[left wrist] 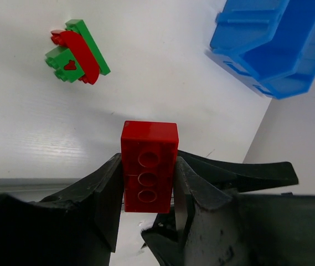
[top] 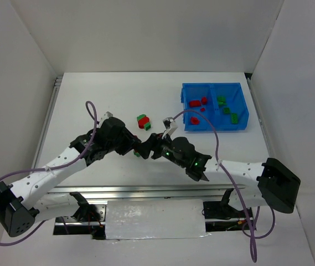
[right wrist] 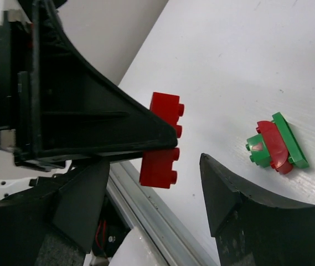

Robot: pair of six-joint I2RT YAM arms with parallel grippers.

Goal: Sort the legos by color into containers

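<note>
My left claw [left wrist: 149,162] is clamped on a red lego [left wrist: 149,169] at the near middle. Its long axis runs along my fingers, away from the wrist, with the hollow underside facing the camera. My right claw [right wrist: 156,166] is open around the lego's end, closing on it. Farther away lies a green-red stack [top: 143,121]. At the far right, the blue bin [top: 241,105] holds red legos [top: 195,103] on the left and green legos [top: 226,110] on the right.

White tabletop [top: 107,94], evenly lit, boxed in by plain white walls [top: 146,33] along its far, left and right edges.
</note>
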